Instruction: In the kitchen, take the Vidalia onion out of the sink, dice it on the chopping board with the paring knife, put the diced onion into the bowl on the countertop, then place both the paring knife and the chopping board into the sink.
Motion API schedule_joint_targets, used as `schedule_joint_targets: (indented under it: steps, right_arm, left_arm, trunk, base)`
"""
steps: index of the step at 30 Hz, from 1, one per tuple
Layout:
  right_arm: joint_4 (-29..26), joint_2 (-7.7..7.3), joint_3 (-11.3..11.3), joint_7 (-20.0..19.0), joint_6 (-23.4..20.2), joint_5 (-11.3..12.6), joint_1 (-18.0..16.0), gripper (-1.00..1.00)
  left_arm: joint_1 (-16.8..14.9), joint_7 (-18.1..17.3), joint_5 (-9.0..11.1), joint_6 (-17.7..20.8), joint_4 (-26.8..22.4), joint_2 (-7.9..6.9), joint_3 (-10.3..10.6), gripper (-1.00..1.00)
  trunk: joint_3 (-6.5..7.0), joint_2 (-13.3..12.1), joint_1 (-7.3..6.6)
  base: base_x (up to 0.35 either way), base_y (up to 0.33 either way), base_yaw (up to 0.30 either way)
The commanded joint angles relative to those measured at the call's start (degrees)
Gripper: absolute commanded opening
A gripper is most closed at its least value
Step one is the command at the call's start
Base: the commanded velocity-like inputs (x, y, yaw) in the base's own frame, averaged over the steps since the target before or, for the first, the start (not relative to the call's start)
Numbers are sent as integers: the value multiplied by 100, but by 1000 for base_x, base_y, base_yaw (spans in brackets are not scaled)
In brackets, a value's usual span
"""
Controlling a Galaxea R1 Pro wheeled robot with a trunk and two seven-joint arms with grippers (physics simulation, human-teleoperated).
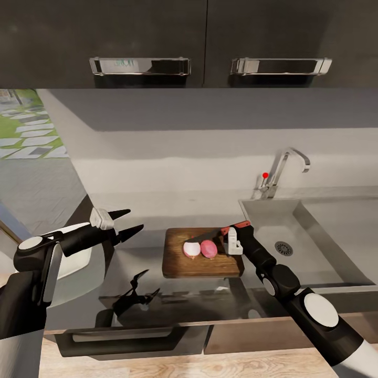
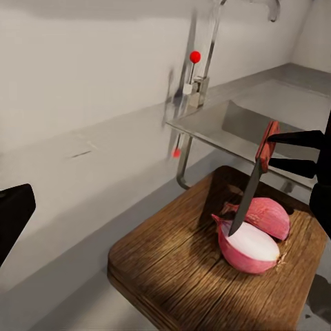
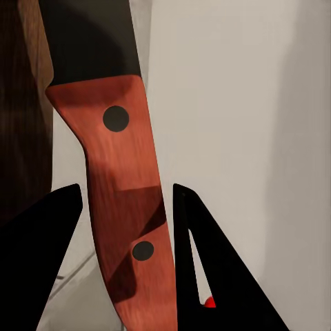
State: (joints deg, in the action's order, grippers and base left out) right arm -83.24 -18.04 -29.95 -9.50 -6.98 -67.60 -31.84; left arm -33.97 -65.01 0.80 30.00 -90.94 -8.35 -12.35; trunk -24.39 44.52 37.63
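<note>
The dark wooden chopping board [image 1: 202,262] [image 2: 193,276] lies on the glossy grey countertop [image 1: 136,262], left of the sink [image 1: 320,236]. On it sit two pink onion halves [image 1: 192,250] [image 1: 209,249] [image 2: 249,248], side by side one with its cut face showing. My right gripper [image 1: 231,231] [image 3: 127,227] is shut on the red handle of the paring knife [image 1: 207,236] [image 2: 249,189] [image 3: 127,200]. Its dark blade slants down with the tip at the nearer half. My left gripper [image 1: 135,219] hovers open left of the board. The white bowl [image 1: 84,260] is mostly hidden behind my left arm.
The chrome tap [image 1: 278,173] with its red-tipped lever [image 1: 265,175] [image 2: 195,56] stands behind the sink, whose drain [image 1: 284,248] is bare. Dark wall cabinets with chrome handles [image 1: 140,66] hang above. The countertop's front edge runs just below the board.
</note>
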Motion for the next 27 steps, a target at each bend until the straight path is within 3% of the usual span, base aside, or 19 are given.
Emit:
schedule_joint_targets:
  steps: [1, 27]
  right_arm:
    - [-12, -6, -17, -26, -41, -51, -6, -100]
    - [-10, -6, -14, -26, -41, -51, -6, -100]
  left_arm:
    - [-5, -21, 8, 56, -2, 0, -4, 100]
    - [-5, -20, 8, 50, -2, 0, 4, 100]
  trunk:
    - [-7, 6, 1]
    - [-7, 6, 1]
  base:
    - [0, 0, 0]
    - [0, 0, 0]
